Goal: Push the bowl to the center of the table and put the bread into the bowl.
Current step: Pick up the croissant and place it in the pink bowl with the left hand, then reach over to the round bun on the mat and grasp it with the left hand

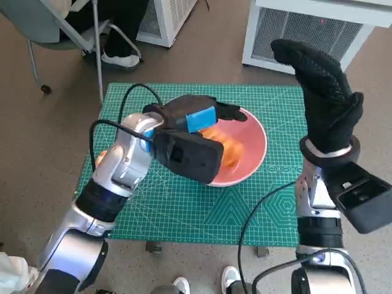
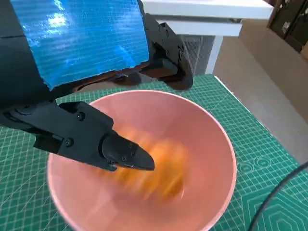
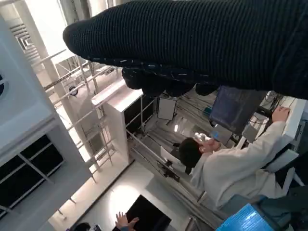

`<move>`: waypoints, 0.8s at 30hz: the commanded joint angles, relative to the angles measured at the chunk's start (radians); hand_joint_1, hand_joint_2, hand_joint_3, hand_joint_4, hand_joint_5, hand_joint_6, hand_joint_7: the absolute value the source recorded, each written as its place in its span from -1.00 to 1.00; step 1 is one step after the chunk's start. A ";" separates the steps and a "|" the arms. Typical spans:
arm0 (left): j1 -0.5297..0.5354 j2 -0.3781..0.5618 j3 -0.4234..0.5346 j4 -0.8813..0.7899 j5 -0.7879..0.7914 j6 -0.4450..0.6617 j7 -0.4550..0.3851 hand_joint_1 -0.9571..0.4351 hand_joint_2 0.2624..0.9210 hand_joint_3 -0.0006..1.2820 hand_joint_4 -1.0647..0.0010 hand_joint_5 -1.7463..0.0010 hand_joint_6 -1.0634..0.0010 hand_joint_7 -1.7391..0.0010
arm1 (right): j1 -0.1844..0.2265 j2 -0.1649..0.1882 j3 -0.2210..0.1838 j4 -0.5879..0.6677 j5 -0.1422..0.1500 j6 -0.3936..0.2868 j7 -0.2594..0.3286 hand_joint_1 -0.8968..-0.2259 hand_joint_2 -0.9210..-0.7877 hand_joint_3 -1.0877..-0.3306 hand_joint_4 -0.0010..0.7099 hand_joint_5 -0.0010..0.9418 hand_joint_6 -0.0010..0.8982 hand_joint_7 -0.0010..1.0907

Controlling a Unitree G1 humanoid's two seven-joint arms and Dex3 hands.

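Note:
The pink bowl (image 1: pixel 256 136) stands on the green cutting mat (image 1: pixel 184 208), a little right of its middle. Orange bread (image 1: pixel 226 149) lies inside it. In the left wrist view the bread (image 2: pixel 156 168) shows as a blur in the bowl (image 2: pixel 219 139), just under my black fingers (image 2: pixel 122 153). My left hand (image 1: pixel 195 114) hovers over the bowl's left part with its fingers apart and nothing between them. My right hand (image 1: pixel 326 98) is raised off the mat's right side, fingers stretched out and empty; in the right wrist view the glove (image 3: pixel 192 43) is a dark band.
White slatted cabinets (image 1: pixel 306 30) stand beyond the table's far edge. A chair and a person's legs (image 1: pixel 116 43) are at the far left. Black cables (image 1: pixel 257 214) run over the mat by both arms. A seated person (image 3: pixel 231 168) shows in the right wrist view.

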 commanded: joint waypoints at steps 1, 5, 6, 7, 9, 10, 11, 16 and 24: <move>0.050 0.065 0.062 -0.111 -0.037 0.001 -0.017 0.05 0.84 -1.00 0.83 1.00 0.41 0.99 | 0.029 0.001 0.006 -0.004 -0.020 0.013 -0.011 0.10 -1.00 -0.37 -1.00 0.07 -1.00 0.06; 0.108 0.137 0.125 -0.201 -0.078 -0.014 -0.037 0.06 0.82 -1.00 0.84 1.00 0.41 0.99 | 0.032 0.002 0.009 -0.007 -0.017 0.014 -0.014 0.11 -1.00 -0.37 -1.00 0.07 -1.00 0.06; 0.125 0.159 0.146 -0.219 -0.091 -0.022 -0.042 0.06 0.82 -1.00 0.84 1.00 0.41 0.99 | 0.032 0.002 0.010 -0.008 -0.016 0.014 -0.014 0.11 -1.00 -0.37 -1.00 0.07 -1.00 0.06; 0.136 0.173 0.160 -0.231 -0.101 -0.026 -0.045 0.06 0.83 -1.00 0.85 1.00 0.41 0.99 | 0.033 0.002 0.010 -0.009 -0.016 0.014 -0.015 0.12 -1.00 -0.37 -1.00 0.07 -1.00 0.06; 0.163 0.206 0.193 -0.243 -0.123 -0.045 -0.048 0.06 0.83 -1.00 0.85 1.00 0.41 0.99 | 0.035 0.003 0.012 -0.013 -0.015 0.015 -0.015 0.13 -1.00 -0.38 -1.00 0.07 -1.00 0.06; 0.183 0.228 0.217 -0.250 -0.139 -0.054 -0.050 0.05 0.83 -1.00 0.86 1.00 0.41 0.99 | 0.035 0.004 0.012 -0.012 -0.012 0.014 -0.014 0.14 -1.00 -0.38 -1.00 0.07 -1.00 0.06; 0.197 0.244 0.233 -0.256 -0.150 -0.060 -0.052 0.05 0.83 -1.00 0.86 1.00 0.42 1.00 | 0.036 0.004 0.012 -0.013 -0.011 0.014 -0.013 0.14 -1.00 -0.38 -1.00 0.07 -1.00 0.05; 0.277 0.328 0.318 -0.290 -0.194 -0.068 -0.057 0.05 0.84 -0.99 0.84 0.99 0.42 1.00 | 0.034 0.003 0.013 -0.008 -0.008 0.010 -0.012 0.14 -1.00 -0.38 -1.00 0.07 -1.00 0.05; 0.399 0.437 0.421 -0.328 -0.223 -0.057 -0.057 0.07 0.84 -1.00 0.78 0.98 0.40 0.99 | 0.027 0.006 0.015 0.007 -0.003 0.002 -0.007 0.12 -1.00 -0.37 -1.00 0.06 -1.00 0.06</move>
